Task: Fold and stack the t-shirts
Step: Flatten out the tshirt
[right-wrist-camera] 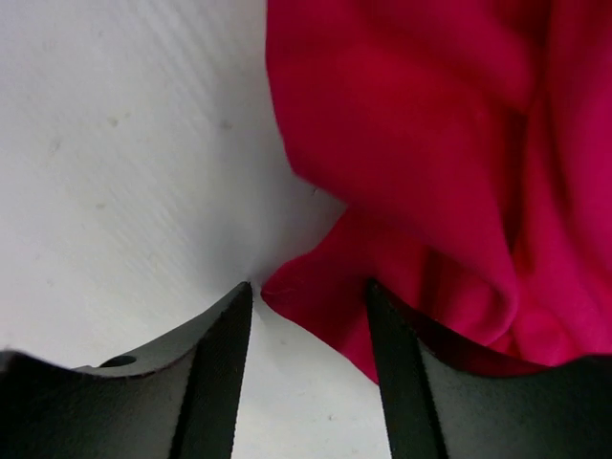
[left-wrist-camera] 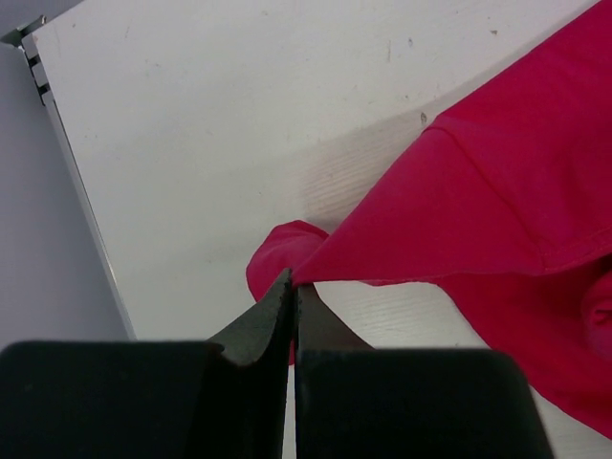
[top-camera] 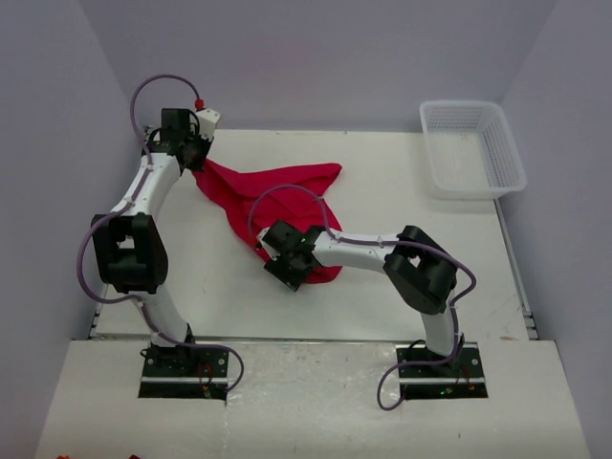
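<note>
- The red t-shirt (top-camera: 239,186) lies crumpled in the middle of the bench (top-camera: 402,191), with one corner pulled to the far left.
- The left claw (left-wrist-camera: 294,287) is pinched tight on that corner.
- The right claw (right-wrist-camera: 311,301) is half open, with a cloth edge between its fingers, not squeezed.
- The t-shirt looks soft, light and floppy, so corners are probably best to grab.

The right end effector (top-camera: 285,268) covers the near end of the t-shirt (top-camera: 277,186).
</note>
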You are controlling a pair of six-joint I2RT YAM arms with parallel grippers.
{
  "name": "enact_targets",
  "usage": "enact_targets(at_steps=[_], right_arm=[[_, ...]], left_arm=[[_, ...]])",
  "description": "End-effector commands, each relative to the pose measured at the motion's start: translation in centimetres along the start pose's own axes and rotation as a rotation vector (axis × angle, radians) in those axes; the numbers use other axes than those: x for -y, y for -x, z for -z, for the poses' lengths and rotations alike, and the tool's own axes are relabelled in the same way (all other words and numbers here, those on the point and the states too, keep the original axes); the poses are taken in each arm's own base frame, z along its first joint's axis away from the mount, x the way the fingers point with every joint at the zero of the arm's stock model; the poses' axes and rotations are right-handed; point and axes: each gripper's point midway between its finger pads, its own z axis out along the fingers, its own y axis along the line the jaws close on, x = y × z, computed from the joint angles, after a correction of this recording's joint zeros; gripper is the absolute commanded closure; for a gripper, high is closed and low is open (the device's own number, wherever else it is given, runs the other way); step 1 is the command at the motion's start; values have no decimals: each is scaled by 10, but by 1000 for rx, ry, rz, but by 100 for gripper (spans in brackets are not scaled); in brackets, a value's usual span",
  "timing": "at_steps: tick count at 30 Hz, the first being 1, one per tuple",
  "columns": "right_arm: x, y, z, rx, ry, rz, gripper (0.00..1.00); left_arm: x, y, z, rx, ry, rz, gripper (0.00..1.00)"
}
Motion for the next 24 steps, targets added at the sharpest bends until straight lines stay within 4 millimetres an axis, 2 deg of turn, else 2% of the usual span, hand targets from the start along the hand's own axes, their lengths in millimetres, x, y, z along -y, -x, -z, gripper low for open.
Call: enact_targets(at_steps=[1,3,8,10,11,14,17,20,21,22,23,24], right_arm=[[36,-42,-40,-137,-183,-28,49],[41,-38,-38,-123,-215,-32,54],[40,-41,-37,-124,-215,-45,80],[41,-43,-35,-129,-218,-38,86],[42,-41,-31,-119,-224,-37,98],[44,-35,-22,-111,-239,-39,100],[54,-15,3,-58,-289,-25,100],[80,22,53,56,-394,20,100],[89,34,81,101,-421,51,100],[98,41,98,123,-471,76,100],[114,38,106,139,-570,113,100],[125,28,112,123,-597,168,100]], left_arm=[[-11,26,20,116,25,-10,100],[-23,25,26,132,44,0,100],[-25,20,31,141,41,5,100],[-25,17,34,143,44,1,100],[-26,15,35,144,47,1,100],[-25,13,39,146,45,4,100],[-27,18,45,159,53,3,100],[-38,32,60,172,89,4,100],[-45,43,70,191,108,3,100],[-48,47,75,195,118,-16,100],[-54,53,82,198,140,-20,100],[-60,62,93,208,158,-28,100]])
